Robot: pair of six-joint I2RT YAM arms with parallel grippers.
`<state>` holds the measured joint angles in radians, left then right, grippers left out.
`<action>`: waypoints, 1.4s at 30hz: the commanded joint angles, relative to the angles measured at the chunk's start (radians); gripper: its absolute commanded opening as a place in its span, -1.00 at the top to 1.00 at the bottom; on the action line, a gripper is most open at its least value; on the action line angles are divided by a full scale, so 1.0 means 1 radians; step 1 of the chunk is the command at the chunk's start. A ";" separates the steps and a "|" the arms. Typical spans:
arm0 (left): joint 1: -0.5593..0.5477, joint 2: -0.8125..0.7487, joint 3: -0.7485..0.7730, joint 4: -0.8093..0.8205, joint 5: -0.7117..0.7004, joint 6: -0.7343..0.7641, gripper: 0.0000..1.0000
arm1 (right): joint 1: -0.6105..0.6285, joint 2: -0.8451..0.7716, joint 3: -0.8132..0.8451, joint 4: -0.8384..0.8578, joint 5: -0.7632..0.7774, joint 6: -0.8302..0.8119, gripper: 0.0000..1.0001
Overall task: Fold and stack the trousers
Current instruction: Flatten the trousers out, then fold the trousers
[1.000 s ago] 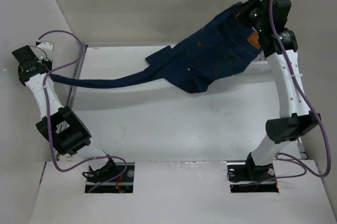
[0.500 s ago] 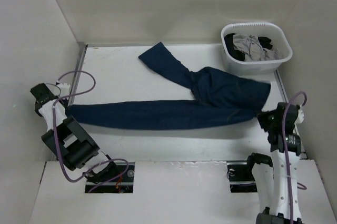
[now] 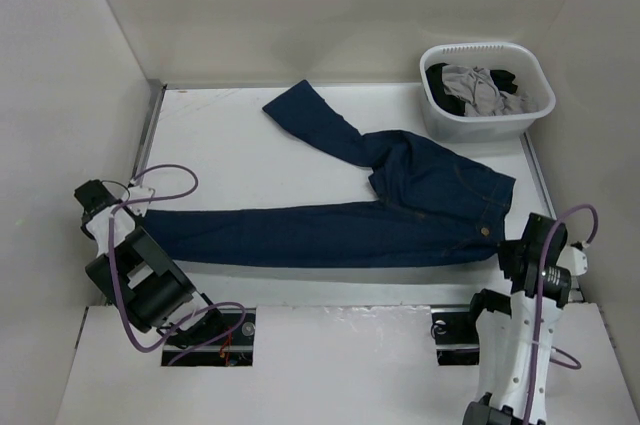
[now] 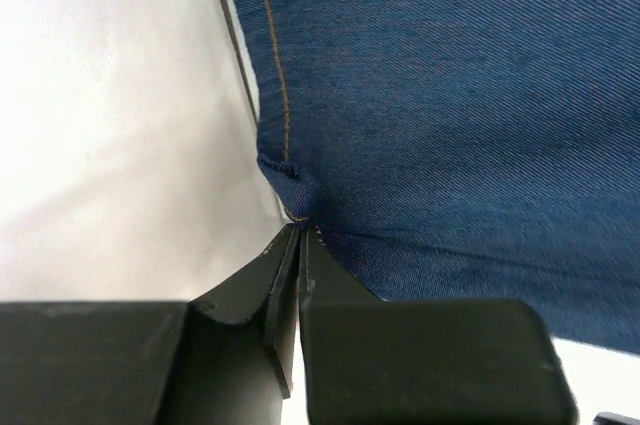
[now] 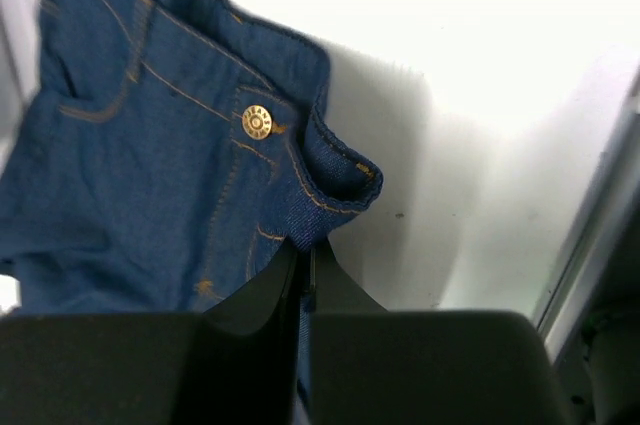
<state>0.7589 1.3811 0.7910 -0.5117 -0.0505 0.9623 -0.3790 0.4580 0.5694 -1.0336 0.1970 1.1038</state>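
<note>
One pair of dark navy-blue denim trousers [image 3: 330, 235] is being held stretched flat on the white table [image 3: 250, 160]. Its two legs are being shown apart. One is running straight along the near side, from the left edge to the waist at the right. The other is angling away towards the far edge. Orange-tan stitching [image 4: 272, 55] is being shown along the leg seam, and one round brass button [image 5: 257, 122] on the waistband.

The hem corner of the near leg is being pinched between the closed fingers of the left gripper [image 4: 298, 233]. The waistband edge beside the button is being clamped by the closed fingers of the right gripper [image 5: 305, 247].

One white plastic basket [image 3: 486, 48], holding grey and black garments [image 3: 478, 87], is standing at the far right corner, just beyond the waist.
</note>
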 commanded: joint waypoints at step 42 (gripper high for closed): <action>-0.835 1.136 1.498 0.048 0.379 -0.922 -0.41 | 0.045 1.039 0.388 0.719 -0.024 -0.400 -1.00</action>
<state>-0.0647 2.5278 2.2311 -0.5594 0.2920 0.0990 -0.3149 1.4597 0.8921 -0.3798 0.1486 0.6998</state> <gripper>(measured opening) 0.706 0.998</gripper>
